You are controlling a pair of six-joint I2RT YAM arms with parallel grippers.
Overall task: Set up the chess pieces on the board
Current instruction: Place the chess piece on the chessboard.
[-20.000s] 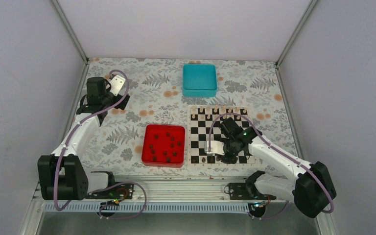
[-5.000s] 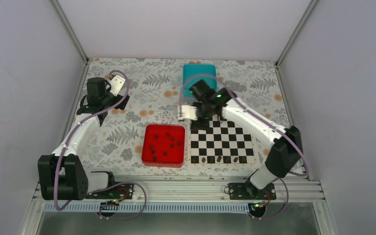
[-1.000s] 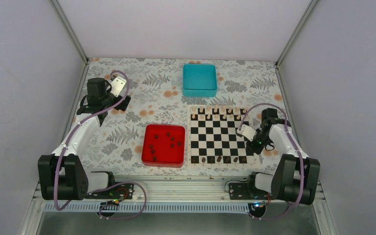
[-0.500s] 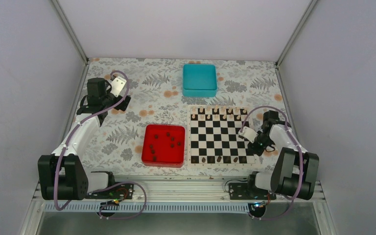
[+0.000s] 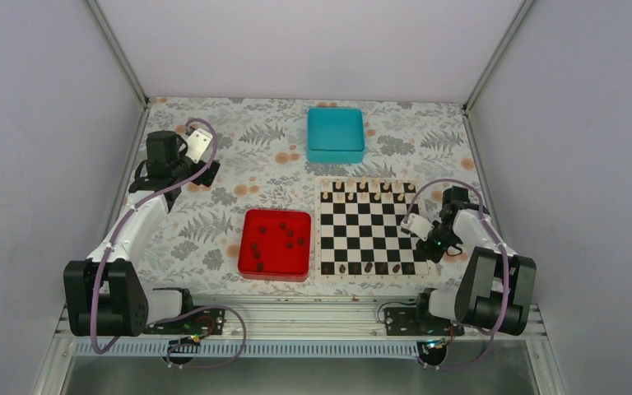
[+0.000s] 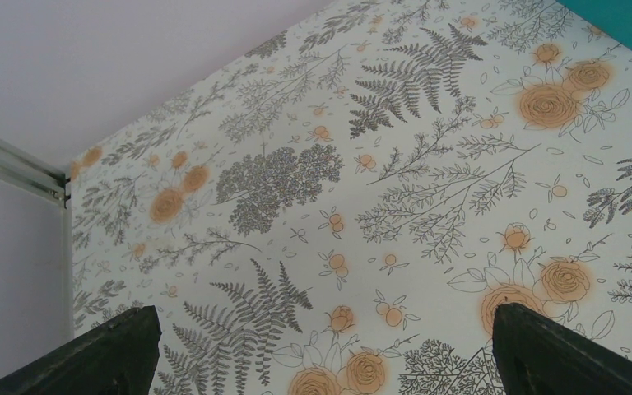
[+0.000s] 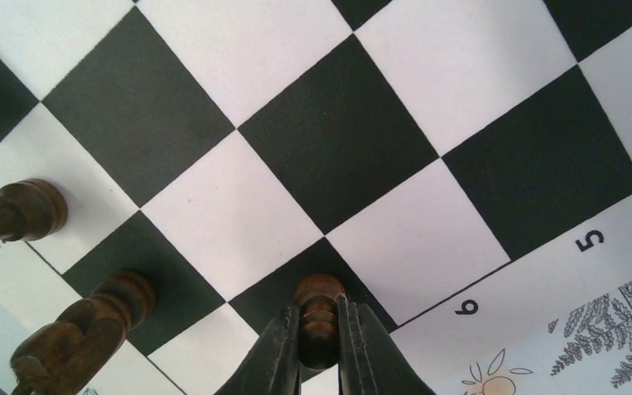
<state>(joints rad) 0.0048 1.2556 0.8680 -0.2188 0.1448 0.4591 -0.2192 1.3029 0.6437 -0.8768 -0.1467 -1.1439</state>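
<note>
The board (image 5: 370, 239) lies right of centre. Several dark chess pieces (image 5: 289, 234) lie in the red tray (image 5: 247, 216), and a few stand on the board's near row (image 5: 368, 267). My right gripper (image 5: 429, 244) is at the board's right edge. In the right wrist view it (image 7: 319, 329) is shut on a brown piece (image 7: 318, 300), base down over a black edge square beside the "6" mark. Two more brown pieces (image 7: 20, 210) (image 7: 90, 321) stand to its left. My left gripper (image 5: 204, 173) (image 6: 322, 311) is open and empty over the floral table, far left.
A teal box (image 5: 335, 134) sits beyond the board. Pale pieces (image 5: 362, 186) line the board's far row. The red tray lies just left of the board. Walls and metal rails enclose the table on three sides.
The right arm has swung from the board's far left corner to its right edge. Over the last second it has hardly shifted. The left arm has not moved.
</note>
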